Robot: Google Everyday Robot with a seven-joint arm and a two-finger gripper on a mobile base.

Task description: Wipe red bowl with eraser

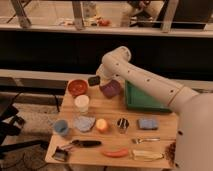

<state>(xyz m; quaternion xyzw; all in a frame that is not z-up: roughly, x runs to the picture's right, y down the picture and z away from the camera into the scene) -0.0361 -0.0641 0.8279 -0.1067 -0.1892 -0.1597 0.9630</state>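
The red bowl (77,87) sits at the back left corner of the wooden table (112,112). The eraser (93,80), a small dark block, is just right of the bowl's rim in the picture. My gripper (101,76) is at the end of the white arm (145,80), which reaches in from the right. The gripper's tip is right against the eraser. I cannot tell whether the eraser is held or lies on the table.
A purple bowl (110,89) lies under the wrist and a green tray (142,99) is to its right. In front are a white cup (81,103), blue cup (61,127), grey-blue cloth (84,123), orange ball (102,125), metal cup (122,124), blue pad (148,123) and black-handled tool (84,143).
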